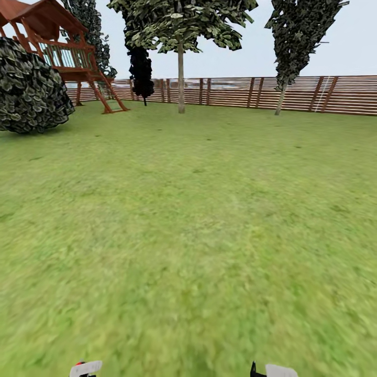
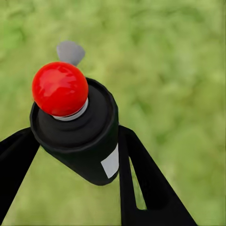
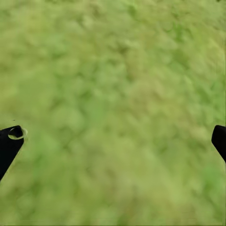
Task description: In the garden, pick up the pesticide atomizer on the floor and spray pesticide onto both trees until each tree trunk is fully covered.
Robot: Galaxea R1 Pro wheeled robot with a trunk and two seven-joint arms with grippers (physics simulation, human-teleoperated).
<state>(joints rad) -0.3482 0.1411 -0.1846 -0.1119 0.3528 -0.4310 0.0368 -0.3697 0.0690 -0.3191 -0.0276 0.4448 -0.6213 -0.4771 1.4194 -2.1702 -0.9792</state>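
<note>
- Counts in head view: two pale-trunked trees with dark angular foliage, one centre (image 1: pixel 180 78), one right and leaning (image 1: pixel 281 99); two slim dark cypress-like trees (image 1: pixel 141 73); one round dark bush (image 1: pixel 31 89); one red-brown wooden play tower (image 1: pixel 68 52); one brown horizontal-slat fence (image 1: pixel 314 94) along the far edge of the green lawn (image 1: pixel 188 235)
- One pesticide atomizer (image 2: pixel 77 129): black cylindrical body, glossy red ball tip on a grey collar, small white label patch on its side, grey tab behind the tip
- Left gripper (image 2: pixel 80 155): black fingers (image 2: pixel 136 174) clamped on the atomizer body from both sides, over the grass
- Atomizer's long axis runs roughly along the fingers, red tip at the end nearest the camera; a speck of red shows beside the left fingertip in head view
- Right gripper (image 3: pixel 115 141): fingers wide apart, nothing between them, grass below
</note>
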